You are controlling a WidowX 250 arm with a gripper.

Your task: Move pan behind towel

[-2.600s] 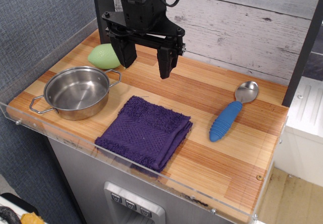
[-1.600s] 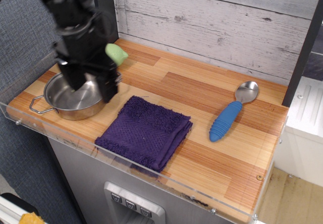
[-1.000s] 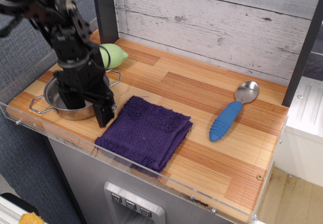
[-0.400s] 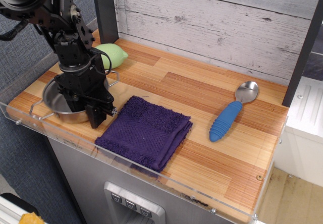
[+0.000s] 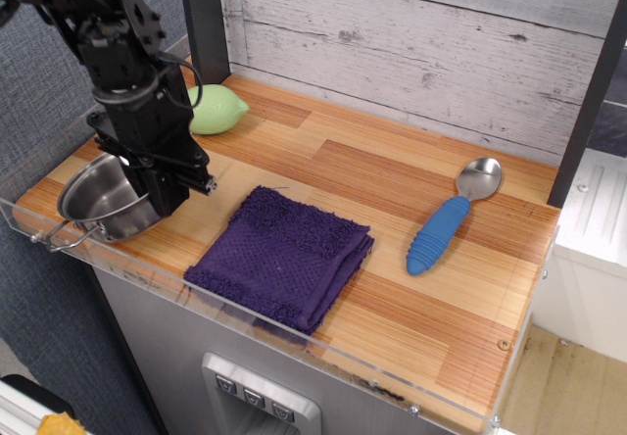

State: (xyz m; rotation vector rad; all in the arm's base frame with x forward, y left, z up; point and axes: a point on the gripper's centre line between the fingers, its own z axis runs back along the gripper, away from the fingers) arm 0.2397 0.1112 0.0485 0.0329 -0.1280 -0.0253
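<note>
Gripper [image 5: 162,195] jaws clenched on the pan's right rim | pan [image 5: 98,200], flat a moment ago, now lifted and tilted at the bench's [image 5: 392,180] front-left, left of towel [image 5: 282,256] | carry behind towel can begin
</note>
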